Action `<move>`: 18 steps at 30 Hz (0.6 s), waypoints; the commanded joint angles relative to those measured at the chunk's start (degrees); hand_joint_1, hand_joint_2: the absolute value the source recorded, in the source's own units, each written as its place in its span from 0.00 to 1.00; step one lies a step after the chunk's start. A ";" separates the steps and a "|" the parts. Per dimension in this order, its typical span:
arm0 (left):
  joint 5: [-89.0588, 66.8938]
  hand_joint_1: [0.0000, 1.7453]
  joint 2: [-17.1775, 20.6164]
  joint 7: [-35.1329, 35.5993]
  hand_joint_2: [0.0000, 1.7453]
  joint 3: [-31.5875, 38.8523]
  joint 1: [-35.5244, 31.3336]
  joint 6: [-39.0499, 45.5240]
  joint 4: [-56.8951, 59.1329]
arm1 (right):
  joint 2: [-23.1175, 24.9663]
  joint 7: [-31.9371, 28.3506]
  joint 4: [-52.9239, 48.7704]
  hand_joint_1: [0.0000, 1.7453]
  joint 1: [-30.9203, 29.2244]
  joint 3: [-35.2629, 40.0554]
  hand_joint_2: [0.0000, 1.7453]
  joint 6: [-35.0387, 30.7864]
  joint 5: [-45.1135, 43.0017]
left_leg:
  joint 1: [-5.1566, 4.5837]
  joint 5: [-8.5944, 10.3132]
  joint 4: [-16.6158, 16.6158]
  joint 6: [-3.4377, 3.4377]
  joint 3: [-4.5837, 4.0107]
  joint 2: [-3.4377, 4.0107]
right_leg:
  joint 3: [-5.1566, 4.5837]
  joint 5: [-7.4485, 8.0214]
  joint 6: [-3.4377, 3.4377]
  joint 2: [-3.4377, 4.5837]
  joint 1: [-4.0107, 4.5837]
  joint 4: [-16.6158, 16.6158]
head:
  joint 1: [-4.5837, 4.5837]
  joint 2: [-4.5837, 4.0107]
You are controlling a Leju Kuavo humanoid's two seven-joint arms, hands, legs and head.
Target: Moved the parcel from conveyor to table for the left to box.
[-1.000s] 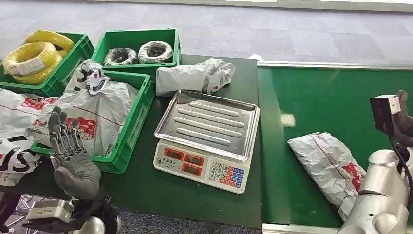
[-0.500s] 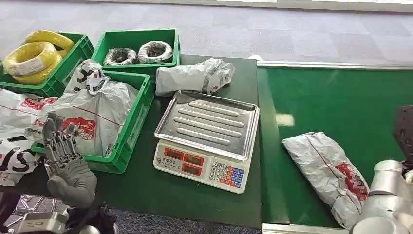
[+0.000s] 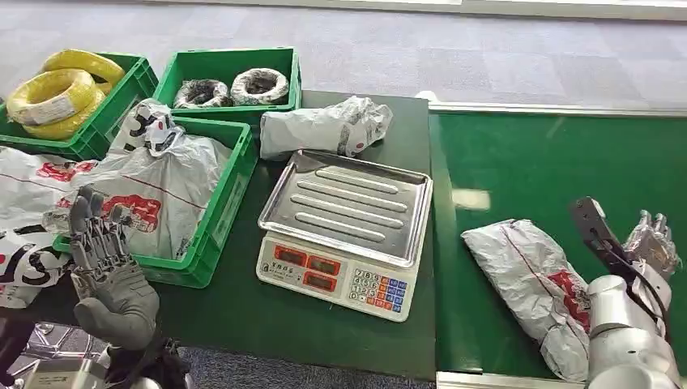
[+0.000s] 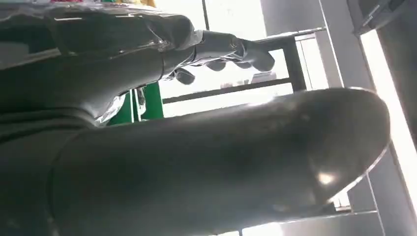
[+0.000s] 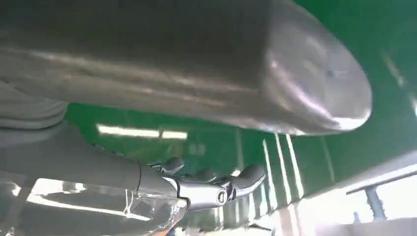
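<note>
Head view. A grey parcel [image 3: 535,292] with red print lies on the green conveyor [image 3: 559,162], near its front edge and just right of the tabletop [image 3: 283,316]. The right hand [image 3: 652,243] is raised beside the parcel's right end, apart from it, fingers spread and holding nothing; the wrist camera [image 3: 590,220] stands between hand and parcel. The left hand [image 3: 109,259] is held upright at the tabletop's front left corner, in front of a green crate [image 3: 223,211], fingers straight, slightly apart and empty.

On the tabletop stands a scale [image 3: 344,235] with a ribbed metal tray, red displays and a keypad facing the robot. Behind the scale lies a second grey parcel [image 3: 324,126]. The green crate to the left of the scale holds several bagged parcels [image 3: 162,178]. Two further crates stand behind it: one [image 3: 231,69] holds two dark coils [image 3: 231,87], the other [image 3: 121,97] holds yellow coils [image 3: 53,93]. More white bags [image 3: 28,211] with red and black print lie at the far left.

Left wrist view. The left hand's fingers [image 4: 231,49] extend against a bright background, closing on nothing.

Right wrist view. The right hand's fingers [image 5: 216,184] are lightly curved over the conveyor's green surface [image 5: 305,162], with nothing between them.
</note>
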 commanded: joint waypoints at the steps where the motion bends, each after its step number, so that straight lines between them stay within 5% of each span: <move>1: -1.38 0.00 -1.47 -0.02 0.00 2.99 -0.62 -2.57 0.63 | 0.40 -1.85 4.16 0.00 -1.42 4.11 0.00 9.15 0.06 | 0.02 -0.01 -0.03 0.00 0.08 0.08 | 0.06 0.02 -0.05 0.07 0.03 -0.05 | 0.02 0.00; 3: -1.38 0.00 -1.47 -0.02 0.00 2.99 -0.62 -2.57 0.63 | 0.40 -1.85 4.16 0.00 -1.42 4.11 0.00 9.15 0.06 | 0.02 -0.01 -0.06 0.01 0.11 0.09 | 0.08 0.02 -0.05 0.07 0.03 -0.07 | 0.02 0.00; 9: -2.41 0.00 -1.88 -0.02 0.00 5.12 -2.22 -4.95 1.34 | -0.16 -6.36 4.87 0.00 -2.46 8.53 0.00 28.95 0.74 | 0.00 -0.02 -0.03 0.03 0.09 0.10 | 0.06 0.02 -0.04 0.08 0.01 -0.04 | -0.02 0.00; 18: -2.76 0.00 -2.56 -0.02 0.00 5.50 -1.51 -5.08 1.61 | -0.36 -8.54 4.68 0.00 -1.93 10.81 0.00 34.13 0.66 | -0.02 -0.01 -0.05 0.03 0.10 0.08 | 0.07 0.01 -0.04 0.06 -0.01 -0.04 | 0.00 0.00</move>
